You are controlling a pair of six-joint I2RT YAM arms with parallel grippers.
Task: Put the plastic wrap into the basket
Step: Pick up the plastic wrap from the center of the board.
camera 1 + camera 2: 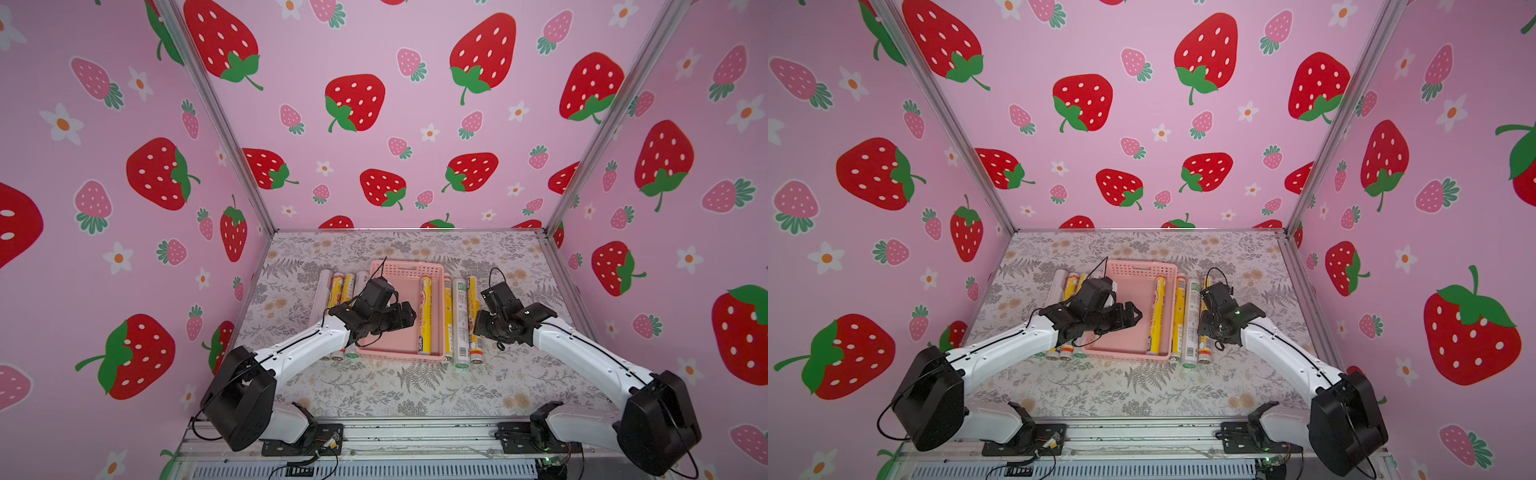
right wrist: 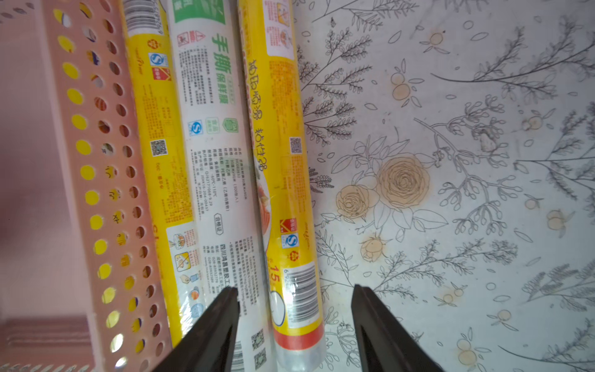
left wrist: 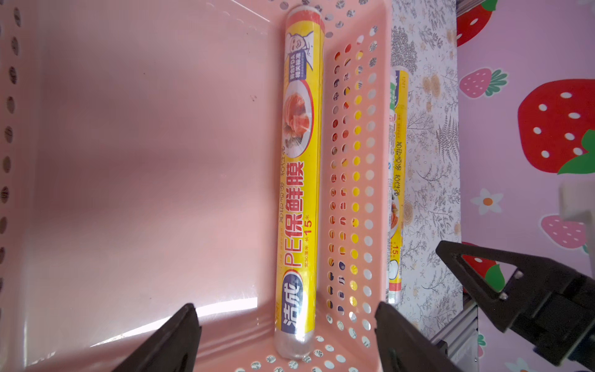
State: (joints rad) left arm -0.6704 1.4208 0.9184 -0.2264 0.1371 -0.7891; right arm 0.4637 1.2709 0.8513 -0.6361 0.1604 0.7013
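One yellow roll [image 3: 297, 180] in pink basket [image 3: 161, 161]; my left claw [image 3: 285, 307] spread, empty; my right claw [image 2: 295, 286] spread astride outermost yellow roll [image 2: 283, 193]; next: lower, pinch, lift over wall

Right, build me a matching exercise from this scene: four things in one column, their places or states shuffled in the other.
1 yellow roll showing red PE lettering
2 white roll with green print
3 left gripper
4 right gripper

A open, astride the outer yellow roll
B lying inside the basket, along its wall
C open, over the basket floor
D on the table, second roll out from the basket

Pairs: 1-B, 2-D, 3-C, 4-A
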